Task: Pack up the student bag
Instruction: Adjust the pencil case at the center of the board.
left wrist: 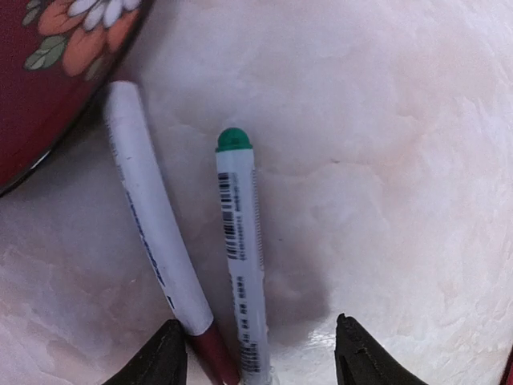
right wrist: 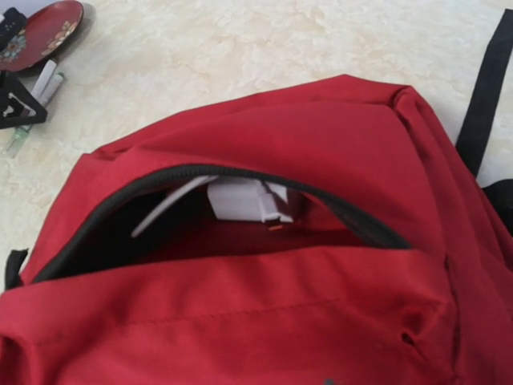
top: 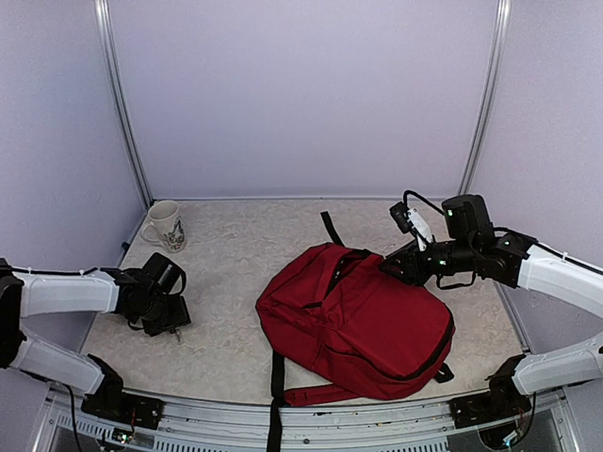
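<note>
Student bag (top: 363,325) lies flat on the table (top: 236,254), right of centre, toward the near edge. Black straps trail off its near-left side, one more pokes out at the far end. In the right wrist view the bag's zip mouth gapes open, with a white charger block (right wrist: 240,200) and a white cable (right wrist: 164,208) inside.

Right gripper (top: 396,268) sits at the bag's far-right top edge, right against the fabric. Its fingers aren't in its own wrist view and are too dark from above, so can't tell whether the jaws, which are part open, are pinching anything.

Left gripper (left wrist: 256,349) points down at the table on the left, well apart from the bag. Its jaws are spread, straddling the near ends of a green-capped marker (left wrist: 240,265) and a white pen with a dark red end (left wrist: 152,233). The pen's red end is against the left finger; there is a gap between the marker and the right finger, nothing clamped.

Red flowered plate (left wrist: 48,72) just beside the pens. Mug (top: 166,226) in the far left corner
</note>
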